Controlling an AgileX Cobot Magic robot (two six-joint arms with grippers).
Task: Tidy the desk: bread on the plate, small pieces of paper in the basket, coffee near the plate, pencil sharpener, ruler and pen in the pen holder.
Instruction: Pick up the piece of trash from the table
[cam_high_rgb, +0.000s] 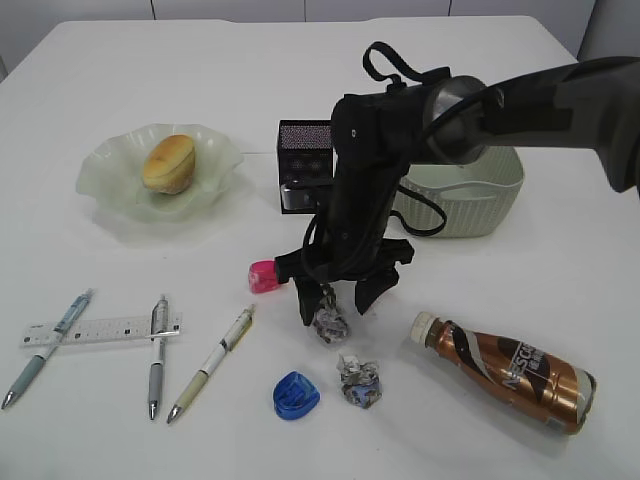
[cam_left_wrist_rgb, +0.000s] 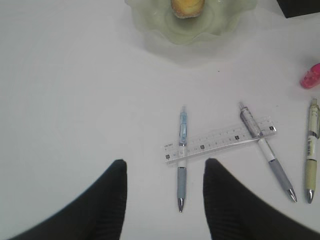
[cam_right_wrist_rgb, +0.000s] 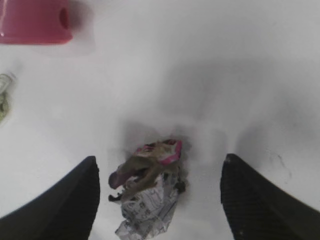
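Left of the basket (cam_high_rgb: 470, 195), on the surface: paper wad (cam_right_wrist_rgb: 147, 200) between the wide-open, empty right pincer (cam_high_rgb: 335, 300); step, judged: paper to basket; next: descend, close squarely; left pincer (cam_left_wrist_rgb: 165, 200) half-open, empty.

pen holder (cam_high_rgb: 303, 165) partly hidden by arm; plate (cam_left_wrist_rgb: 150, 30) wholly in view.

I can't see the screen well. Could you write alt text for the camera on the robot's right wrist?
The open right gripper straddles a crumpled wad of printed paper lying on the white desk, its two black fingers standing apart from the wad on either side. A pink pencil sharpener sits at the top left corner.
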